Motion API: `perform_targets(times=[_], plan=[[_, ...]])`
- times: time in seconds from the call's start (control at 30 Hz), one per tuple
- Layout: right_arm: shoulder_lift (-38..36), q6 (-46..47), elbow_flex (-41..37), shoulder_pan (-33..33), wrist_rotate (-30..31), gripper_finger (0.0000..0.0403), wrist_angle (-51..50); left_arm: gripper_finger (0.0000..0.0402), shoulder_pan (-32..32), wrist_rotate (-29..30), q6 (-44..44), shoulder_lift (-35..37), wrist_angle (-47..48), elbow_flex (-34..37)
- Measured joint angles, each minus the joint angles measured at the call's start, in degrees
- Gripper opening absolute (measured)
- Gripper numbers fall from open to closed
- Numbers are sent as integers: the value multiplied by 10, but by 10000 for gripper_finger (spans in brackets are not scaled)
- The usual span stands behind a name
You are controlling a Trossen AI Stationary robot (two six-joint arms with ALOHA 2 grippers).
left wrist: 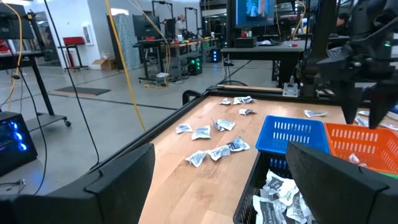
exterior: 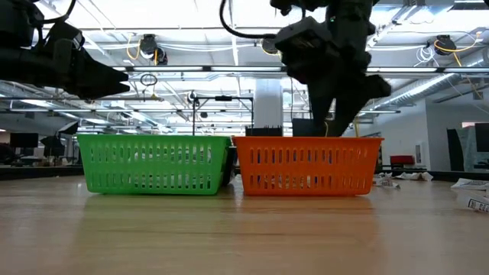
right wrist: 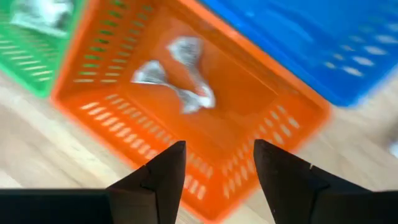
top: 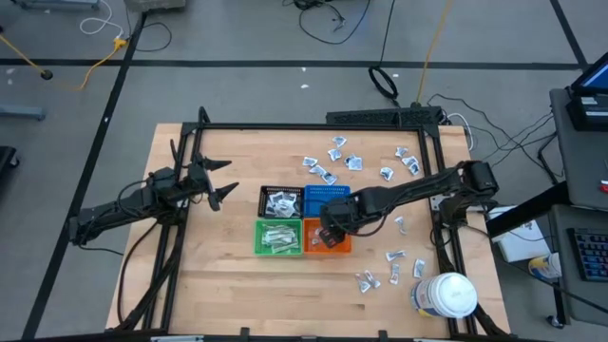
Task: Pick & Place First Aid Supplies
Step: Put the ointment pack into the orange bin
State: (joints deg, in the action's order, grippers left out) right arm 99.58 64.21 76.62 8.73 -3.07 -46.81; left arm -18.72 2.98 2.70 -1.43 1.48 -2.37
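Two crumpled packets (right wrist: 177, 78) in the orange bin (right wrist: 261, 134) show only from the right wrist, beneath the right gripper's (right wrist: 217, 165) empty, parted jaws.

table (top: 228, 275): matt wood | orange bin (right wrist: 249, 124): slotted plastic | packets (right wrist: 180, 93): crinkly foil

No legible text, labels or numbers — packet marks too small
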Motion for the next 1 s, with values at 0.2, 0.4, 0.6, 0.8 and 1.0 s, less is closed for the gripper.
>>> perform_targets(times=[0.2,0.4,0.6,0.8,1.0], plan=[[-9,63,0,4,0,183,-49,365,0,0,0,0,0,0],[-8,121,0,52,0,183,-60,365,0,0,0,0,0,0],[-8,192,0,118,-1,183,-58,365,0,0,0,0,0,0],[-8,256,0,174,-2,183,-58,365,0,0,0,0,0,0],[-8,281,0,209,-2,183,-54,365,0,0,0,0,0,0]])
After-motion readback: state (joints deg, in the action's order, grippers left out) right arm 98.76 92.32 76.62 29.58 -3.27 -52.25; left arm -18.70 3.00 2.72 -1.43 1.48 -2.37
